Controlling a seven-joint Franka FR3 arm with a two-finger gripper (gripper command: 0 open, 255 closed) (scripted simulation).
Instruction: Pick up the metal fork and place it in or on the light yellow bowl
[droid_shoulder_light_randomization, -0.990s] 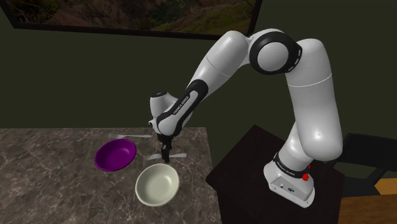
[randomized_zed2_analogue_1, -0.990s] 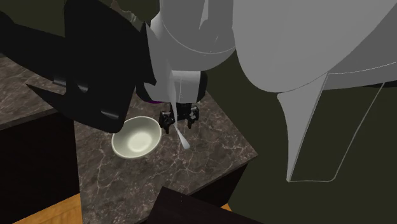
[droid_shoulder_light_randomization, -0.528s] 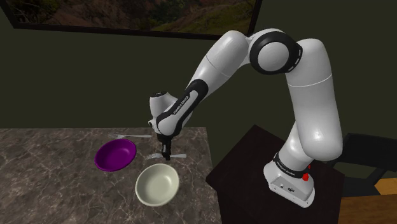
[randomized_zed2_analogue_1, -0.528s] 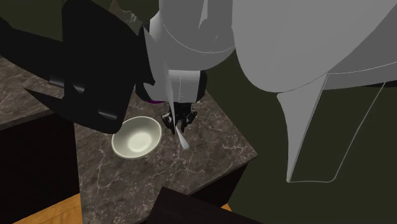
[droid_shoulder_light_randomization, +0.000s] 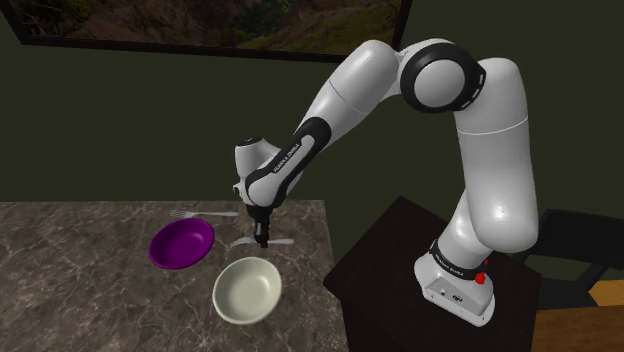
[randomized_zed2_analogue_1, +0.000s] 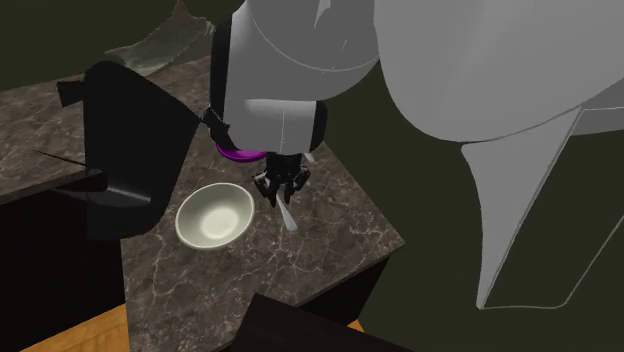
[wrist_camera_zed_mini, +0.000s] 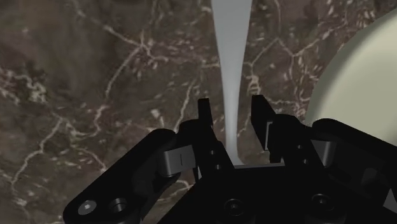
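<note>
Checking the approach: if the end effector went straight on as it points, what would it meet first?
Likely the pale grey fork, whose handle runs between the fingers of the black end effector; right beneath lies the dark marbled countertop.

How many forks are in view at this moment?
2. One fork lies just beyond the purple bowl. The other fork sits between the gripper's open fingers, next to the pale bowl. The arm may hide more.

Dim light. Dark veined stone countertop (droid_shoulder_light_randomization: 80, 300) at 8 o'clock, dark olive wall (droid_shoulder_light_randomization: 120, 130) behind. Framed landscape picture (droid_shoulder_light_randomization: 200, 25) at 12 o'clock. Orange wood floor (droid_shoulder_light_randomization: 610, 320) at 4 o'clock.
</note>
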